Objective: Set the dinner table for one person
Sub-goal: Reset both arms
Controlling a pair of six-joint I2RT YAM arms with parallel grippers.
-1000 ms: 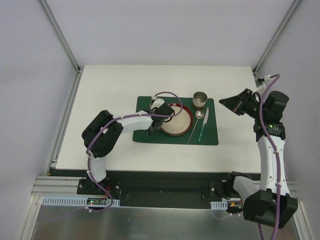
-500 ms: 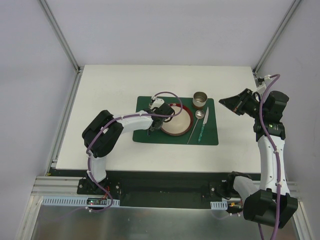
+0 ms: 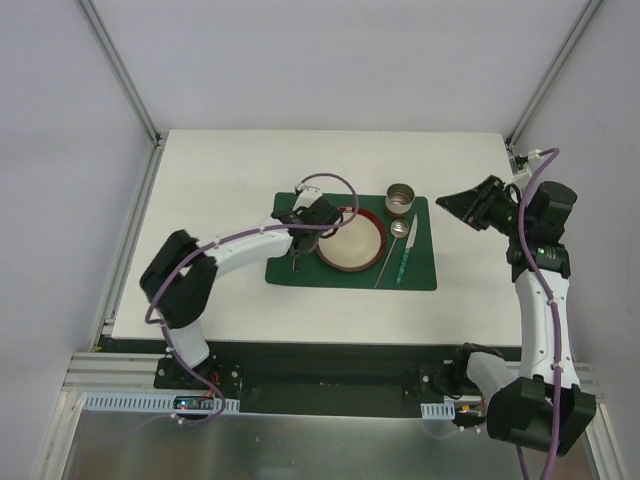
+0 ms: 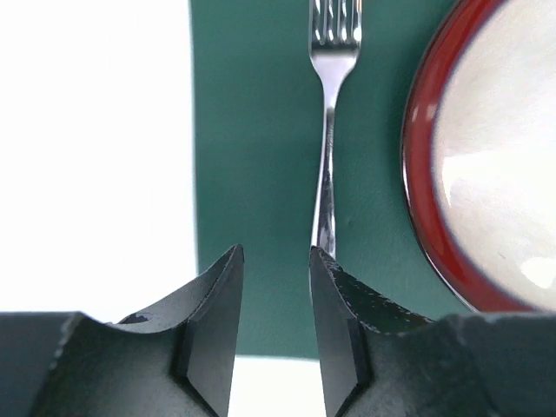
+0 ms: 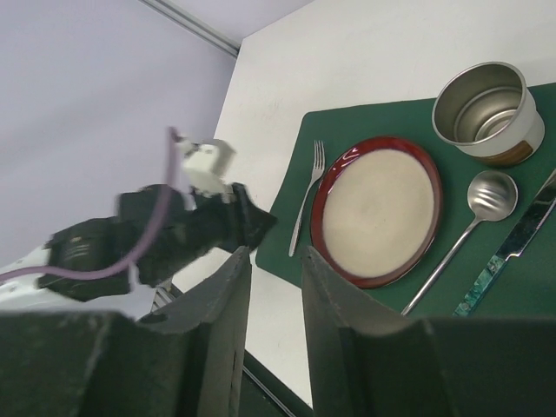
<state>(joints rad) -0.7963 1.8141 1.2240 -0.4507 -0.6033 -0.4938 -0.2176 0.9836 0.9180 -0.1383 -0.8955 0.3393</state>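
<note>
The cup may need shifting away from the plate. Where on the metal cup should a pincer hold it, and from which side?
Probably the rim, from above: the metal cup stands upright with its mouth open, so one finger can go inside and one outside. Take the far or right wall, since the spoon bowl lies close on the near side. The right pincer is open and nearer.
</note>
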